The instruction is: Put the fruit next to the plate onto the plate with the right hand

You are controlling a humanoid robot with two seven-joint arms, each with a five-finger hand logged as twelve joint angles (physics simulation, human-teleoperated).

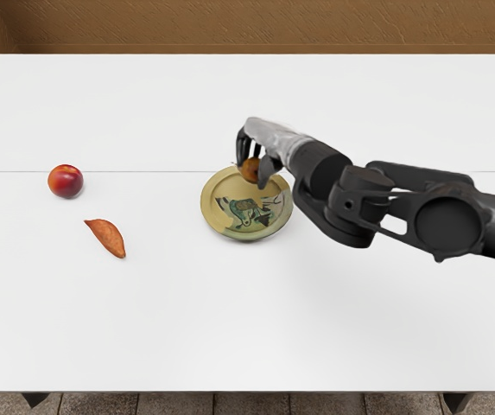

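A yellow-green plate (230,186) with a painted picture lies near the middle of the white table. My right hand (251,160) reaches in from the right and hovers over the plate's far rim. Its dark fingers (244,143) are curled around a small orange-brown fruit (250,170), which hangs just above the plate's back edge. Whether the fruit touches the plate I cannot tell. The hand covers most of the fruit. The left arm does not show.
A red-orange peach-like fruit (66,181) sits at the left of the table. An orange sweet potato (106,237) lies just below and right of it. The white table (247,328) ends at a brown wall behind.
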